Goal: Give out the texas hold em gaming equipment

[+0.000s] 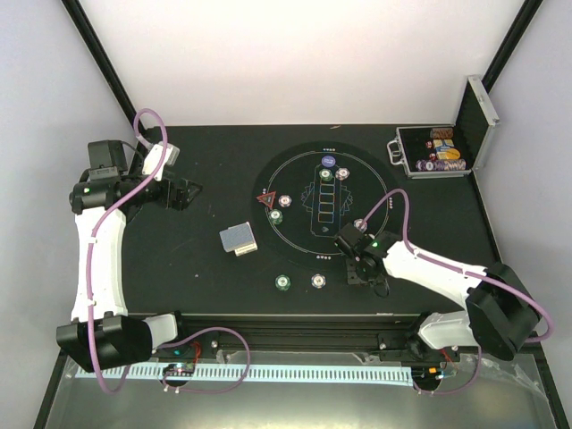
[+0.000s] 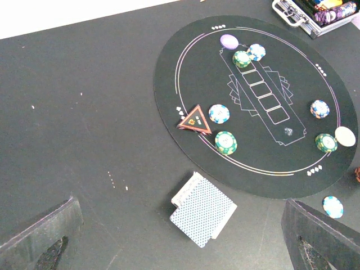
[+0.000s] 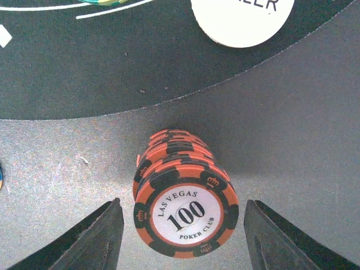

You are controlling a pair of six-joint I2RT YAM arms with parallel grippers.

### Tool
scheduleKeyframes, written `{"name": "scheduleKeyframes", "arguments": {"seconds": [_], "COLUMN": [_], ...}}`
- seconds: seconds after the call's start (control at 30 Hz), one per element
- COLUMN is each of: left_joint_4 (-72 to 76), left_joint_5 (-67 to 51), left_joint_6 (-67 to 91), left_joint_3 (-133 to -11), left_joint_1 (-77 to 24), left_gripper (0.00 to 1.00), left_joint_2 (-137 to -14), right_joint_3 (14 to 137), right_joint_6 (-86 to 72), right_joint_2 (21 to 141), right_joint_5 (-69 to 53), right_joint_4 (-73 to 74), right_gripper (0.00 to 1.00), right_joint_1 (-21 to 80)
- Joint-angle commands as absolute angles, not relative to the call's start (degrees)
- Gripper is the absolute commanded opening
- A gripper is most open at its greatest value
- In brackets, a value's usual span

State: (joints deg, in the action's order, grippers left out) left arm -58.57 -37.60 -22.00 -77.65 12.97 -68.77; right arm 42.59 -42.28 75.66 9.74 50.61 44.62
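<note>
A stack of orange-and-black "100" chips point(image 3: 181, 216) stands on the table just off the round mat's edge. My right gripper point(image 3: 183, 205) is open around it, with a finger on each side and a gap to both. In the top view this gripper point(image 1: 362, 268) hides the stack. A white disc point(image 3: 242, 17) lies on the mat rim beyond it. The grey-blue card deck point(image 1: 238, 239) lies left of the mat and also shows in the left wrist view point(image 2: 202, 209). My left gripper point(image 1: 183, 194) is open and empty, well left of and above the deck. The red triangle point(image 1: 265, 200) sits on the mat's left edge.
The round black mat point(image 1: 357, 192) carries green, purple and blue-white chips. A green chip point(image 1: 283, 282) and a blue-white chip point(image 1: 318, 281) lie on the table in front of it. The open silver-edged case point(image 1: 435, 152) with coloured chips stands at the back right.
</note>
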Motion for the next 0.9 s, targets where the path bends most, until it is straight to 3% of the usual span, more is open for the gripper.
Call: {"name": "scheduleKeyframes", "arguments": {"seconds": [0.0, 0.6, 0.87], "left_joint_4": [-58.44, -58.36, -58.37], "left_joint_5": [-39.14, -38.92, -38.93], "left_joint_6": [-21.79, -21.87, -21.91], "left_joint_3": [-80.4, -80.14, -80.15], "left_joint_1": [13.32, 13.32, 13.3], "left_gripper": [0.99, 0.99, 0.99], "left_joint_2": [-69.11, -69.0, -68.85], "right_joint_3": [42.01, 42.2, 43.14], "right_joint_6": [-43.08, -42.45, -42.29], "right_joint_2": [75.83, 77.3, 76.46], "right_joint_5": [10.44, 11.33, 12.44], "right_joint_4": [48.98, 47.99, 49.47], "right_gripper": [0.6, 0.45, 0.3], "right_joint_1": [44.96, 44.91, 44.97]}}
